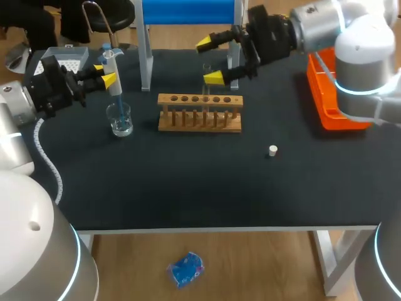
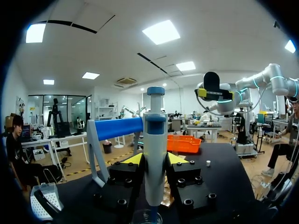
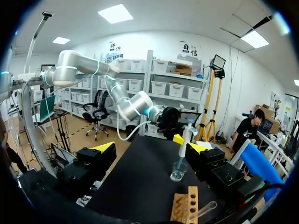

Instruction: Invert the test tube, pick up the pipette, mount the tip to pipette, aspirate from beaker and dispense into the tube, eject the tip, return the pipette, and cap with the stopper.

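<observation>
Head view, from the bench's left edge: a tip box (image 1: 62, 59) sits at the back left corner. Just beside it the left gripper (image 1: 105, 74) comes in from the left edge and pinches the pipette (image 1: 111, 66), a yellow tip on each side of its body. The pipette's long axis stands upright, plunger end up. Its slim lower end points straight down into the clear beaker (image 1: 119, 119), which stands on the bench just under the gripper.

The left wrist view agrees: the pipette (image 2: 155, 144) rises between the two fingers with its blue-capped top uppermost, and the beaker's rim (image 2: 147, 217) shows right below it.

A blue-topped stand (image 1: 188, 11) stands at the back edge. The wooden rack (image 1: 199, 113) lies near the middle of the bench, its length running left to right. The test tube (image 1: 206, 74) stands in it with its long axis upright; which end is up cannot be told.

The right gripper (image 1: 208, 61) hangs over the rack's back side with its fingers spread wide, and the tube is near one yellow tip. In the right wrist view those fingers (image 3: 105, 147) stand well apart, with rack (image 3: 187, 205) and tube (image 3: 208, 208) ahead and below.

The white stopper (image 1: 272, 150) lies alone towards the front right. An orange tray (image 1: 332, 100) lies along the right edge.
</observation>
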Motion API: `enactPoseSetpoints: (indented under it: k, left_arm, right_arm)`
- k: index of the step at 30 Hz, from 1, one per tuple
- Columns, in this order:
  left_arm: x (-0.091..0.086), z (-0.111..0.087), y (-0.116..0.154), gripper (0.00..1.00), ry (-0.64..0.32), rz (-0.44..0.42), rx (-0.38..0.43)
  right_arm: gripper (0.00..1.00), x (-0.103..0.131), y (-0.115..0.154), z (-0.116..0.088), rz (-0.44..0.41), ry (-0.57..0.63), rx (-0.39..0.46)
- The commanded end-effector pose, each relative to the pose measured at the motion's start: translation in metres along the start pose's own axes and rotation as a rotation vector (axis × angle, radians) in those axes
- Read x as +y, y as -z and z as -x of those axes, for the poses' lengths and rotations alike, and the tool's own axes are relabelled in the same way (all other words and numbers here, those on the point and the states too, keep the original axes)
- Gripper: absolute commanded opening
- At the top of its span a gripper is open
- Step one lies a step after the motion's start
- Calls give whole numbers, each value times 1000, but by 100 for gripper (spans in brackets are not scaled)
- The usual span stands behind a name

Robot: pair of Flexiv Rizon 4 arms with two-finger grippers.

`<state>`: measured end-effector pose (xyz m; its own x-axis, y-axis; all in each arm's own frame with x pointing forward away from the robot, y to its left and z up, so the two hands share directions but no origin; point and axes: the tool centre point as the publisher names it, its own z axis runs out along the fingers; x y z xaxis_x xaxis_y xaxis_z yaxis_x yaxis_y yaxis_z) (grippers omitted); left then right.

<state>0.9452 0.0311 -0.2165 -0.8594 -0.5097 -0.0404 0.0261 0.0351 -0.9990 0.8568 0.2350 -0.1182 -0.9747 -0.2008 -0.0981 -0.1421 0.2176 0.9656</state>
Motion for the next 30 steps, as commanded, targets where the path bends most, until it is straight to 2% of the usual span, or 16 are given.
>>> enactPoseSetpoints:
  k: [1, 7, 22, 24, 25, 26, 27, 30]
  left_arm:
    - [1, 0, 0, 0, -2, -2, -1]
    - [1, 0, 0, 0, -2, -2, -1]
    - [1, 0, 0, 0, -2, -2, -1]
    - [1, 0, 0, 0, -2, -2, -1]
    - [1, 0, 0, 0, -2, -2, -1]
    - [1, 0, 0, 0, -2, -2, -1]
    - [1, 0, 0, 0, -2, -2, -1]
    - [1, 0, 0, 0, -2, -2, -1]
  right_arm:
    - [100, 3, -32, 39, 2, 0, 62]
    - [100, 14, -68, 60, -1, 7, 90]
    - [100, 13, -66, 58, 6, 0, 80]
    - [100, 11, -71, 57, -14, -6, 97]
    - [39, 12, -77, 59, -22, -8, 104]
    - [15, 12, -79, 61, -24, -9, 108]
    - [0, 13, -86, 64, -25, -7, 124]
    - [0, 15, -99, 72, -35, -6, 146]
